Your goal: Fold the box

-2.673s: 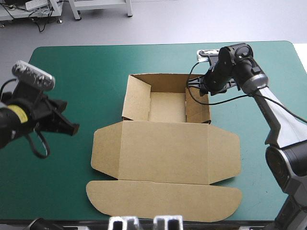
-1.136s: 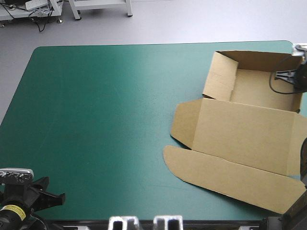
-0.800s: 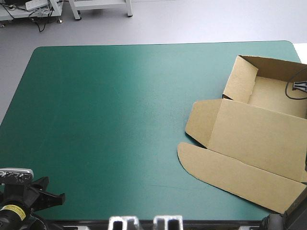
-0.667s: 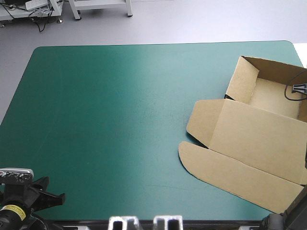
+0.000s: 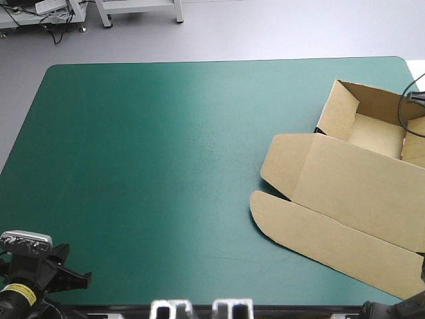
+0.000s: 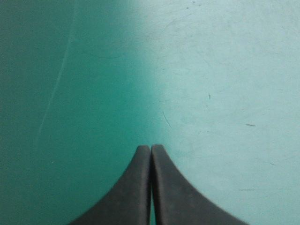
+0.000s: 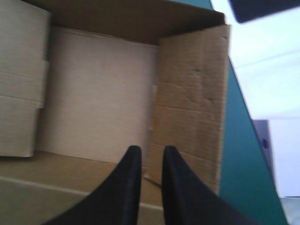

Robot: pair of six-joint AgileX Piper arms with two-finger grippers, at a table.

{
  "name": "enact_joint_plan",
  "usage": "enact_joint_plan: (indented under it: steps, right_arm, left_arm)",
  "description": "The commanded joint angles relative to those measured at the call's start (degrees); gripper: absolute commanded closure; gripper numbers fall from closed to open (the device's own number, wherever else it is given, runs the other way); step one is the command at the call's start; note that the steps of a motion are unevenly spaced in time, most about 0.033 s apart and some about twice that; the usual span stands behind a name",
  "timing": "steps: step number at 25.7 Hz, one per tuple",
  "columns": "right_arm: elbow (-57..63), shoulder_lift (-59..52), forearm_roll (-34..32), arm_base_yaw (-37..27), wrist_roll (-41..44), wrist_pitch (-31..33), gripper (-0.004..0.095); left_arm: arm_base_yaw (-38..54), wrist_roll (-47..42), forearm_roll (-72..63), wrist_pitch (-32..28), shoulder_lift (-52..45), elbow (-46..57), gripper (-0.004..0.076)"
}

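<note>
The box (image 5: 345, 179) lies at the worktop's (image 5: 166, 146) right edge as an open tray, lid flat toward the robot. The right claw (image 7: 152, 151) is all but closed on its right wall, probably to steer it. The left claw (image 6: 151, 149), pressed closed, hangs over the bare near-left corner, out of the way.

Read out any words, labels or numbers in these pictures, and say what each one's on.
No readable text anywhere.
The box: plain brown board, no print.
The yellow label on the left arm: marks too small to read.
The teal-green cover: no writing.
</note>
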Motion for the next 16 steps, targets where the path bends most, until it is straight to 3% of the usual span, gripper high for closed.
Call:
enact_joint_plan:
  steps: [1, 7, 16]
  right_arm:
    - [3.04, -11.05, 6.6, 2.69, -1.95, 0.52, 0.0913]
    - [23.74, -31.13, 6.62, 9.58, -2.18, 0.39, 0.0913]
    - [51.35, -53.05, 6.74, 11.69, -2.58, -4.26, 0.0913]
  left_arm:
    - [-0.31, 5.55, -2.93, -4.26, 0.9, -1.37, 0.0734]
    - [-0.31, 11.99, -7.73, -5.15, 0.9, -1.37, 0.0734]
    - [-0.31, 12.64, -7.95, -5.23, 0.9, -1.37, 0.0734]
